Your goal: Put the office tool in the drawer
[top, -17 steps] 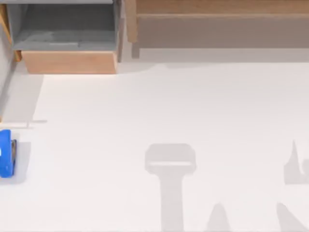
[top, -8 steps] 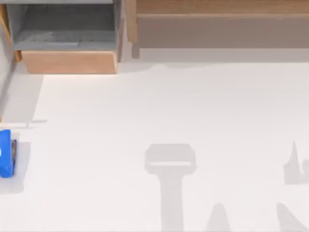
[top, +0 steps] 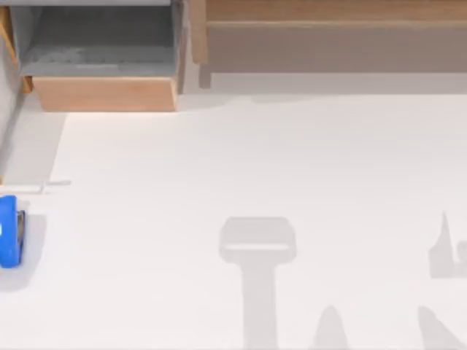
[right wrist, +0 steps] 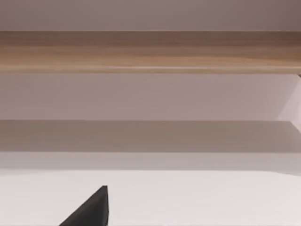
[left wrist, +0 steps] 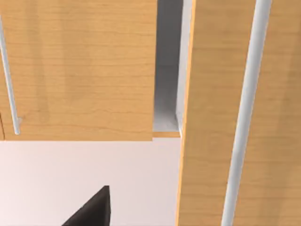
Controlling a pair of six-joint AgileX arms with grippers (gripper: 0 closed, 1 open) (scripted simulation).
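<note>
The office tool (top: 9,232) is a small bright-blue oblong with a thin grey edge. It lies on the white table at the top view's far left edge, partly cut off. The drawer (top: 106,95) stands pulled out at the back left, its grey inside (top: 98,40) bare behind a light-wood front panel. A black part of my left gripper (left wrist: 94,209) shows in the left wrist view, facing light-wood panels (left wrist: 80,70) with a grey gap between them. A black part of my right gripper (right wrist: 89,209) shows in the right wrist view, above the table and facing the shelf.
A wide wooden shelf (top: 328,36) with a brown-grey panel runs along the back right, beside the drawer. Grey shadows (top: 257,248) fall on the white table (top: 219,160) at the front middle and front right.
</note>
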